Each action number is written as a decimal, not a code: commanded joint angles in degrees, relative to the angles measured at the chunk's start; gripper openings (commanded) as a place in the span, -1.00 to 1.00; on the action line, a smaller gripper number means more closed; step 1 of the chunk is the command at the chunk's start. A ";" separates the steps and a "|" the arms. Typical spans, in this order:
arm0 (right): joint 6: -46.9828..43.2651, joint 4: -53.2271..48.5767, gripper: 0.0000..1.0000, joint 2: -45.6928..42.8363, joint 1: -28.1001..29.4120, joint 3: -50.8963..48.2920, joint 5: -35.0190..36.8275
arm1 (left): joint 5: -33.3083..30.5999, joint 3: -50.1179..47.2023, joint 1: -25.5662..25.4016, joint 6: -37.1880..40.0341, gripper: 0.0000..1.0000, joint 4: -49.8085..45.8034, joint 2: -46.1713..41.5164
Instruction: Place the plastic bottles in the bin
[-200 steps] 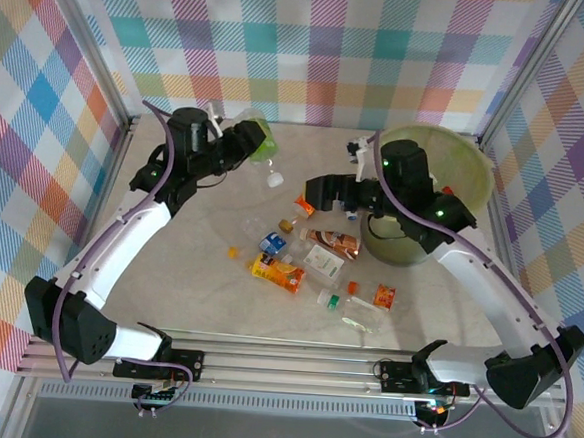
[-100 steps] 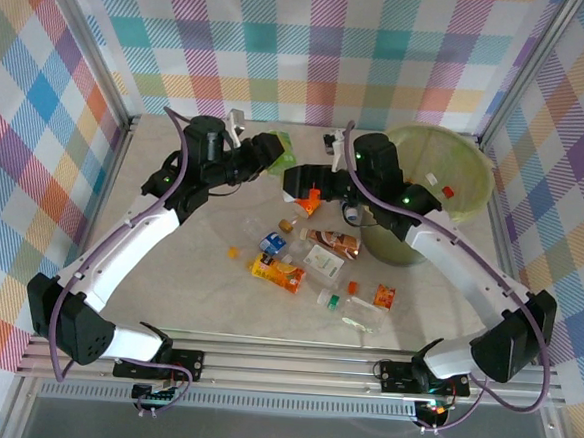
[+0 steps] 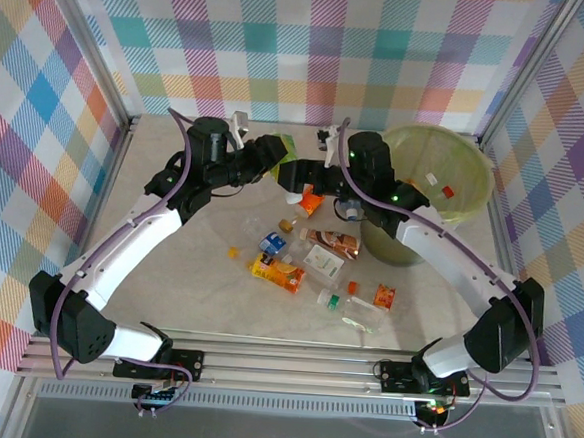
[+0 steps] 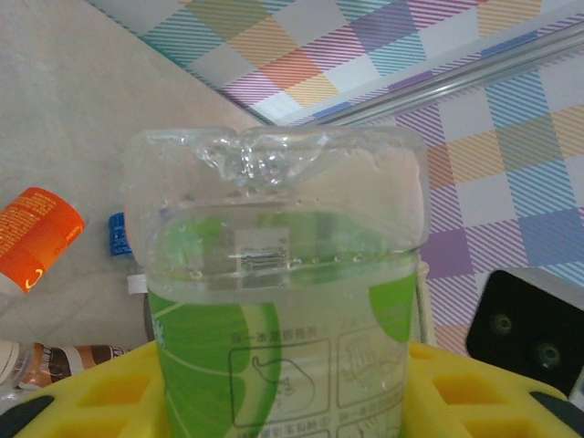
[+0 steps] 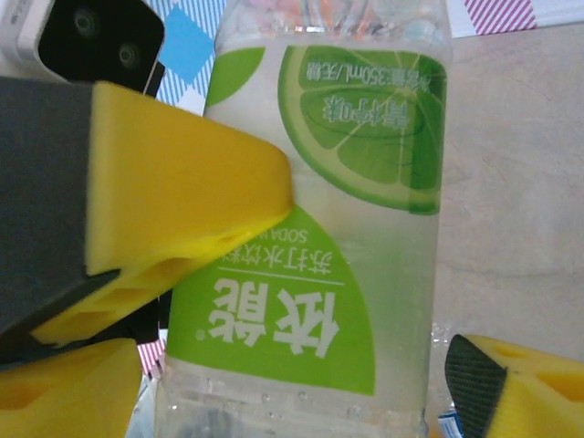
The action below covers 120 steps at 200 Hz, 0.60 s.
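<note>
Left gripper (image 3: 268, 157) pinches a lime-labelled bottle (image 4: 274, 274) by its body and holds it aloft at twelve o'clock over the table (image 3: 216, 304), as seen from overhead. Right gripper (image 5: 292, 392) meets it there from the three o'clock side. Its yellow pads (image 5: 516, 383) are spread either side of the same bottle, and the right wrist view shows a sliver of gap at one pad, so it grips nothing yet. The bin (image 3: 472, 156), lined with a yellow-green bag, stands at two o'clock, just beyond the right arm's wrist, with a couple of small items lying inside. Other plastic bottles (image 3: 304, 265) lie scattered from the table's centre toward five o'clock, with orange, red and brown labels among them.

The step in hand looks like a mid-air hand-over from left arm to right. The next move calls for the right pads to press squarely on the label, clear of the left finger. The left should let go only once that hold is firm, and the right arm can then swing toward three o'clock over the bin's rim. Thin clear plastic like this will probably buckle under a hard squeeze.
</note>
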 commanded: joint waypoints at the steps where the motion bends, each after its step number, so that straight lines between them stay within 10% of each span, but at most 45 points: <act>1: 0.48 3.25 0.61 0.94 0.14 -0.67 -1.66 | 1.29 -0.54 -0.81 -0.53 -0.07 3.11 0.30; 36: 0.57 3.61 0.57 1.11 0.14 -1.23 -1.39 | 2.23 -0.46 -0.88 -0.91 -0.07 3.89 0.68; 97: -0.02 3.83 -0.06 0.24 0.14 -1.76 -0.56 | 1.72 -0.66 -0.88 -0.66 0.00 3.00 0.87; 120: -0.20 3.46 -0.07 -0.75 0.14 -2.38 0.87 | 0.62 -0.72 -0.88 -0.22 0.50 2.20 0.58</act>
